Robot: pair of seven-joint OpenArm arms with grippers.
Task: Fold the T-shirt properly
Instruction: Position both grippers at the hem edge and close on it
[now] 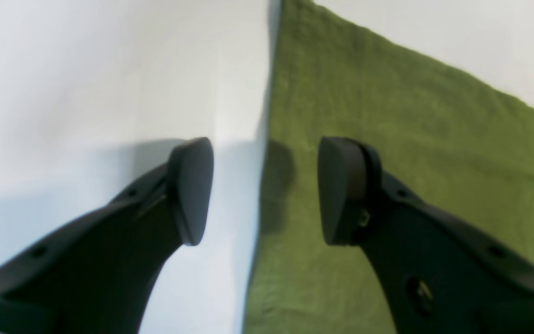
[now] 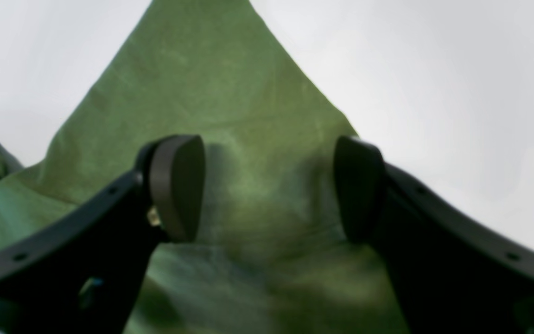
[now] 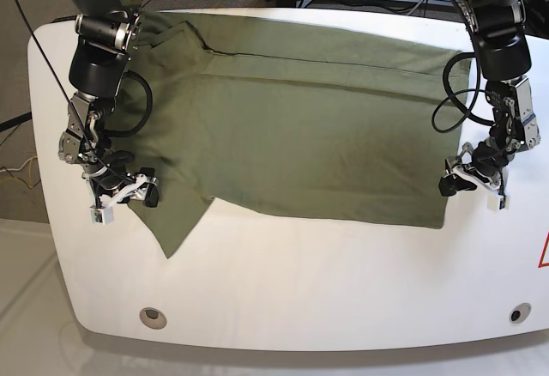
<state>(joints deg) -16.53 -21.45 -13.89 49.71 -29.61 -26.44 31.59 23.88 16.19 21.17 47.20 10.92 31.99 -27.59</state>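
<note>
Two end effectors are held spread at the near edge of the T-shirt (image 3: 300, 127): the right end effector (image 3: 129, 191) over a sleeve, the left end effector (image 3: 472, 180) astride the hem. The shirt is spread on the white surface (image 3: 343, 282); one fold seems made, the rest remains. The far neckline is hidden.

The room is bright, with soft light from above. The white table (image 3: 283, 282) shines a bit near its front edge but has no hard glare. Both wrist views are blurry, and the black fingers (image 1: 193, 185) close to the lens look big and bent. One finger throws a dark shadow on the T-shirt (image 1: 387, 139). The base view is sharp.
</note>
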